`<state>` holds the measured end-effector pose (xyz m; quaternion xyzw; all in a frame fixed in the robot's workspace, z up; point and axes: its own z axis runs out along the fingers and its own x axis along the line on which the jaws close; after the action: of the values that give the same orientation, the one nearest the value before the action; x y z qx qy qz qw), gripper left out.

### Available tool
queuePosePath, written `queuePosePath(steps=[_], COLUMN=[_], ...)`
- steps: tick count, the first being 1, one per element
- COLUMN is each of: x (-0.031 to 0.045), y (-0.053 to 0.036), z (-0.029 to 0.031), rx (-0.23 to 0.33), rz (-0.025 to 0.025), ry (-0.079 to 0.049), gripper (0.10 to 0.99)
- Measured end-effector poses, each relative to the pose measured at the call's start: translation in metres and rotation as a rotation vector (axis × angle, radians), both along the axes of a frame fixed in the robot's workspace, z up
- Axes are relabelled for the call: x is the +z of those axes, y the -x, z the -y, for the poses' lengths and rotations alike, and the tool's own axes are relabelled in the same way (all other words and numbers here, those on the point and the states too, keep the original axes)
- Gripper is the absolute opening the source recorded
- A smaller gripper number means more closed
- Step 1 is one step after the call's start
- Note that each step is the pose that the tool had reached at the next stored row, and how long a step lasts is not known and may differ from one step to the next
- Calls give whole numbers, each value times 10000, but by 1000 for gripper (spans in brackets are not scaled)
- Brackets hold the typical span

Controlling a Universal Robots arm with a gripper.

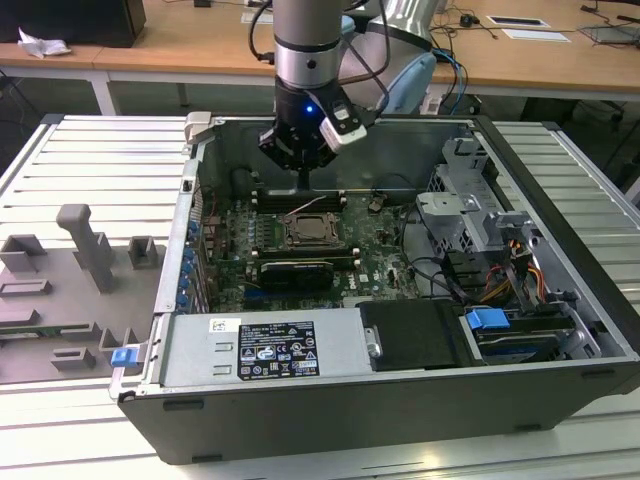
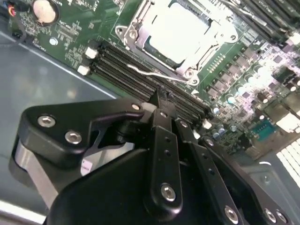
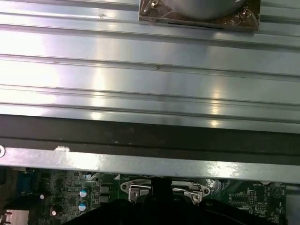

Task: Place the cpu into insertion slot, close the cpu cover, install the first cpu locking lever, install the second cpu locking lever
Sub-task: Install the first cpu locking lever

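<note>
The cpu (image 2: 180, 35) is a pale silvery square sitting flat in the insertion slot (image 1: 310, 232) mid-motherboard, with the shiny cpu cover (image 2: 136, 28) framing it. The gripper (image 1: 303, 182) hangs just above the memory slots (image 2: 140, 79) beside it, jaws pinched together on nothing.

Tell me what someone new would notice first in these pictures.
First, the open computer case lying on the ribbed metal table, its green circuit board exposed. Next, the robot arm reaching down into the case, its black gripper hanging just above the board, close behind the socket. In the second wrist view, the silvery cpu cover lies flat around the pale cpu, beside the long black memory slots.
</note>
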<state>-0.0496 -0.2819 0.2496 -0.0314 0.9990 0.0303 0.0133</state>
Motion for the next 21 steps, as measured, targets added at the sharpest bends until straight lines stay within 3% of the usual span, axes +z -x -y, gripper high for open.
queuePosePath(steps=[8, 21], x=[-160, -335], y=[-75, -243], z=[0, -3], rx=[0, 183], rz=[0, 0], ry=[-2, -1], gripper=[106, 106])
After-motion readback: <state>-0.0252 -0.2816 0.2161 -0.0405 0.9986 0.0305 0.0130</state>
